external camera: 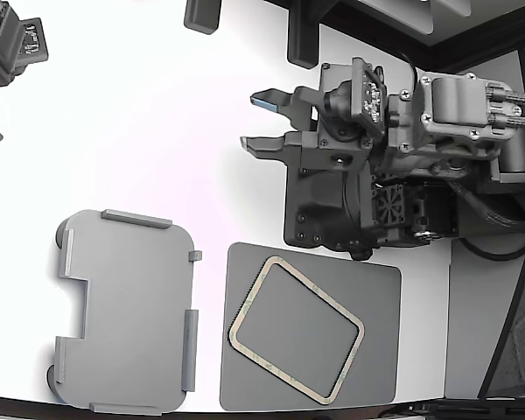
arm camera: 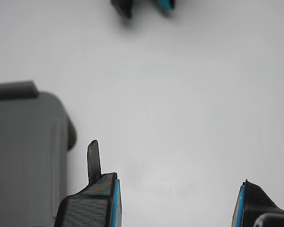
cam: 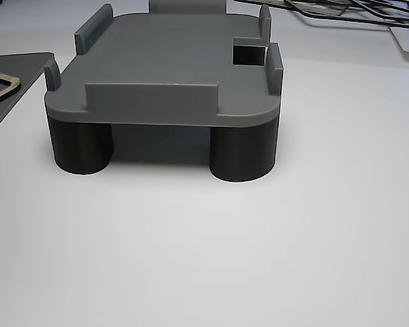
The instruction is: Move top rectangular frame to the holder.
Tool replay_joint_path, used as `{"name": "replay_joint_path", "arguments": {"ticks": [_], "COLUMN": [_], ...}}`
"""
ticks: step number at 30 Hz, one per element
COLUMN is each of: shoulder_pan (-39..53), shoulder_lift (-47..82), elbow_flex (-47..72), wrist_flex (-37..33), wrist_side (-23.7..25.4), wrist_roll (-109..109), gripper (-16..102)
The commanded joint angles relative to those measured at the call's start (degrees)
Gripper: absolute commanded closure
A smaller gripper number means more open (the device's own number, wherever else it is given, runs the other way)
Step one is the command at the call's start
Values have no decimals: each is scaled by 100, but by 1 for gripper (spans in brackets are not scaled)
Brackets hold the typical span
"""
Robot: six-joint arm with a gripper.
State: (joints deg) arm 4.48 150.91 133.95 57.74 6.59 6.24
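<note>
The beige rectangular frame [external camera: 319,290] lies tilted on a dark grey mat [external camera: 367,367] near the bottom of the exterior view. Its corner shows in the other view [cam: 1,86]. The light grey holder [external camera: 127,311] stands to the exterior view's left of the mat, on dark round legs [cam: 163,68], with nothing on it. Its corner shows in the wrist view [arm camera: 23,151]. My gripper [external camera: 261,122] is open and empty over bare white table, above the mat in the exterior view and apart from the frame. Both blue-padded fingertips [arm camera: 92,203] show in the wrist view.
The arm's dark base [external camera: 367,210] sits just beyond the mat. A second arm [external camera: 9,52] is at the exterior view's top left. Dark, blue-tipped parts [arm camera: 142,4] show at the wrist view's edge. Several black frames [cam: 347,13] lie behind the holder.
</note>
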Motion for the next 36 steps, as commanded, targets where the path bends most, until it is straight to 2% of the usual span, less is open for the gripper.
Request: {"name": "replay_joint_path", "arguments": {"ticks": [1, 3, 7, 11, 14, 20, 30, 36], "shoulder_pan": [431, 932, 1758, 2725, 3270, 3920, 4746, 5098], "shoulder_lift": [-483, -773, -1380, -1925, -2470, -3296, -3700, -3665], "elbow_flex": [-642, -861, -1222, -1415, -1819, -2470, -2391, -2153], "wrist_flex": [-9, 123, 466, 633, 1081, 1872, 2136, 2136], "wrist_side": [123, 404, 668, 1230, 1521, 1512, 1143, 668], "wrist_roll": [290, 633, 1468, 2487, 3173, 4298, 5607, 6478], "gripper": [-14, -14, -14, -13, -13, -13, -14, -14]}}
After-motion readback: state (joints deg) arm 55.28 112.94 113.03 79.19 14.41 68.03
